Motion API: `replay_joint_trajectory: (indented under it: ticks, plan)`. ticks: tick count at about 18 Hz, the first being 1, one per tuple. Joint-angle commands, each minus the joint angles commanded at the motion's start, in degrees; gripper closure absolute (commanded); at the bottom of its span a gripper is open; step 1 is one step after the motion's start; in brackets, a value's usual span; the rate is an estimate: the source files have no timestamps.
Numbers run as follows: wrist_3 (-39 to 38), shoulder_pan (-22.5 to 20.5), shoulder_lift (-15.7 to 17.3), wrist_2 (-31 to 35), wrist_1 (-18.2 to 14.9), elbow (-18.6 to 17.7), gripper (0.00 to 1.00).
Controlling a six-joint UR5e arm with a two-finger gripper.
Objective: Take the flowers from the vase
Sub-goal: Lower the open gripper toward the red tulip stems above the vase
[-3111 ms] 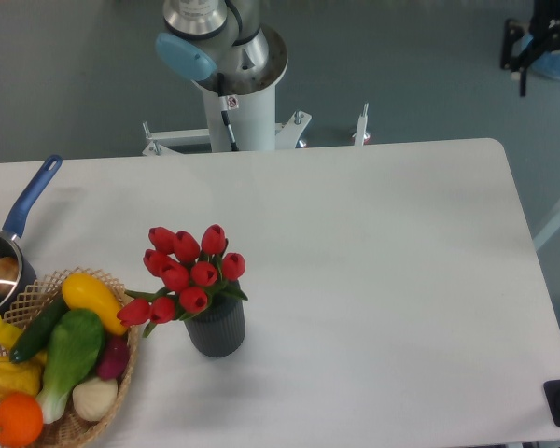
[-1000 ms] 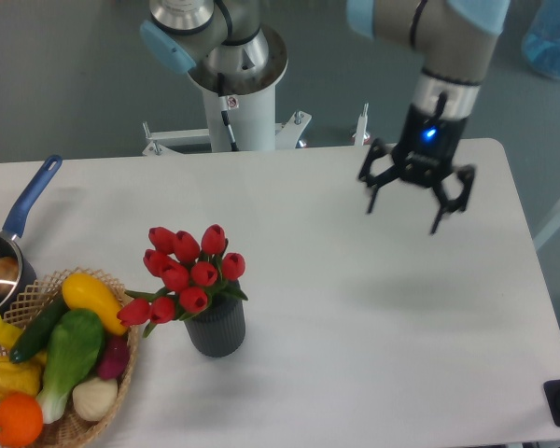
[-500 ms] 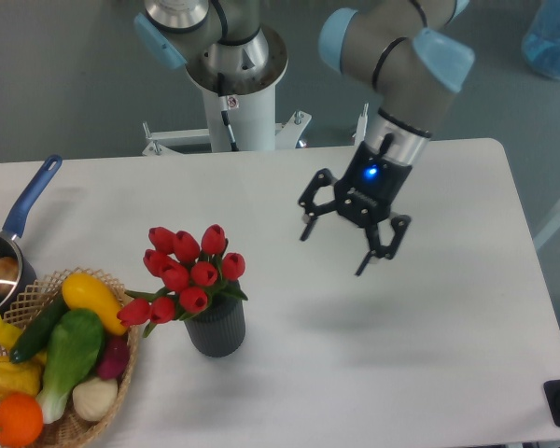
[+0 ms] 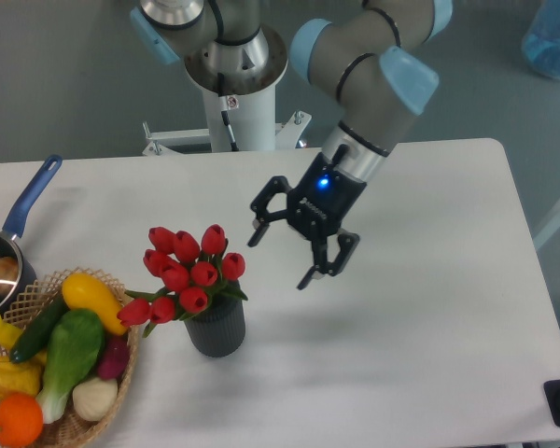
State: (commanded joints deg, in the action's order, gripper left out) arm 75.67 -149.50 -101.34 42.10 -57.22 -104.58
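The flowers [image 4: 184, 272], a bunch of red tulip buds with green leaves, stand in the vase [image 4: 216, 327], a small dark grey ribbed cylinder on the white table. My gripper [image 4: 280, 259] is open and empty. It hangs above the table just right of the flowers, a short gap from the nearest buds, with its fingers pointing down and to the left.
A wicker basket [image 4: 122, 381] of colourful vegetables and fruit sits at the front left, close beside the vase. A blue-handled pot [image 4: 19, 222] is at the left edge. The arm's base column [image 4: 235, 103] stands behind the table.
My gripper has moved left and well down, from beyond the table's back right corner to just beside the flowers. It has stayed open. The flowers and vase have not moved.
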Motion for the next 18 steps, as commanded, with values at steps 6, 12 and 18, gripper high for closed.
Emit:
replay_joint_trajectory:
  ticks: [6, 12, 18]
  plan:
    - [0.2, 1.1, 0.6, -0.2, 0.0, -1.6, 0.0]
    - [-0.1, 1.1, 0.6, -5.9, 0.1, -2.0, 0.0]
    - [0.1, 1.8, 0.2, -7.4, 0.5, -2.0, 0.0]
